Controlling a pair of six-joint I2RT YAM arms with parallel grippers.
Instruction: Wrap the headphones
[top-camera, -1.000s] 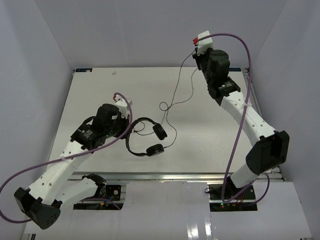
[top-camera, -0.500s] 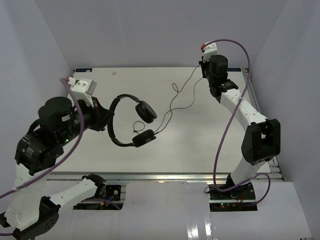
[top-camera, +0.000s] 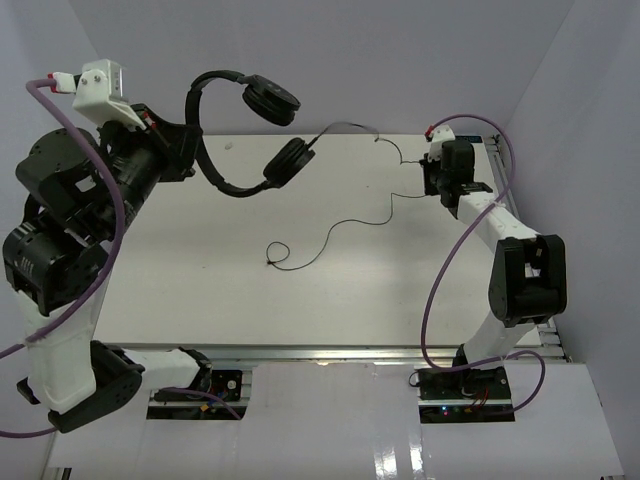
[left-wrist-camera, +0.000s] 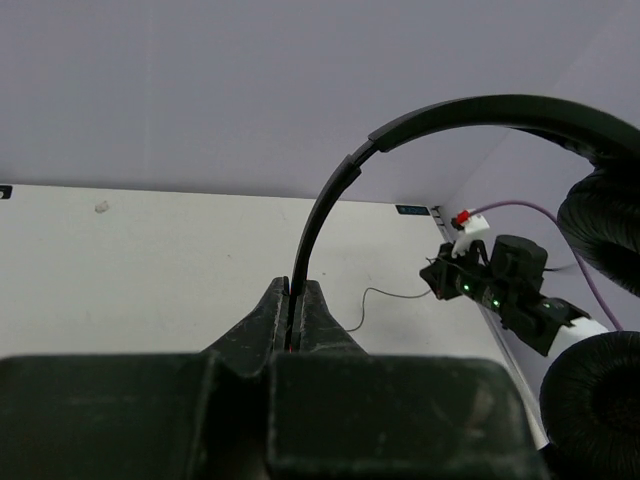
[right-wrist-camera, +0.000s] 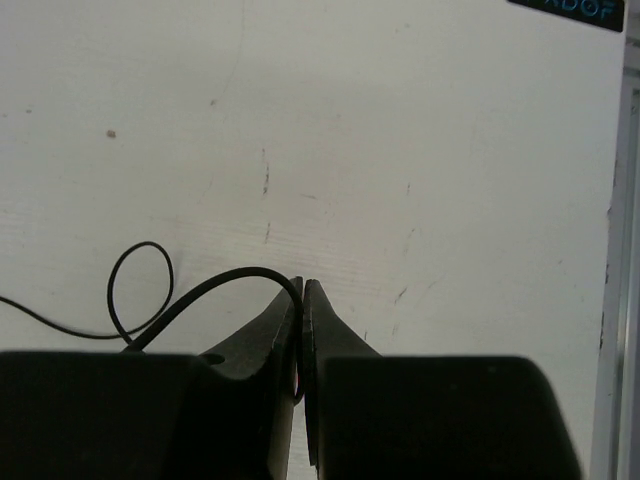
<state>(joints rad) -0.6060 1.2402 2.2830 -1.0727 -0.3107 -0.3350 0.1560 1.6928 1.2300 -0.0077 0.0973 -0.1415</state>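
The black headphones (top-camera: 240, 130) hang high above the table's far left, headband arched, both earcups to the right. My left gripper (top-camera: 188, 145) is shut on the headband (left-wrist-camera: 318, 215), which runs up out of its closed fingers (left-wrist-camera: 272, 312). The thin black cord (top-camera: 345, 225) runs from the lower earcup (top-camera: 288, 160) across the table with a small loop near the middle. My right gripper (top-camera: 428, 178) sits low at the table's far right. It is shut on the cord (right-wrist-camera: 215, 285), which curves out leftward from between its fingers (right-wrist-camera: 325, 325).
Grey walls close in the white table (top-camera: 200, 260) on three sides. Thick purple robot cables (top-camera: 460, 270) loop along both arms. The right arm's elbow (top-camera: 525, 275) stands near the table's right edge.
My left arm has lifted the headphones from the table up and toward the far left. My right gripper has come down to the far right of the table with the cord, pulling it out longer.
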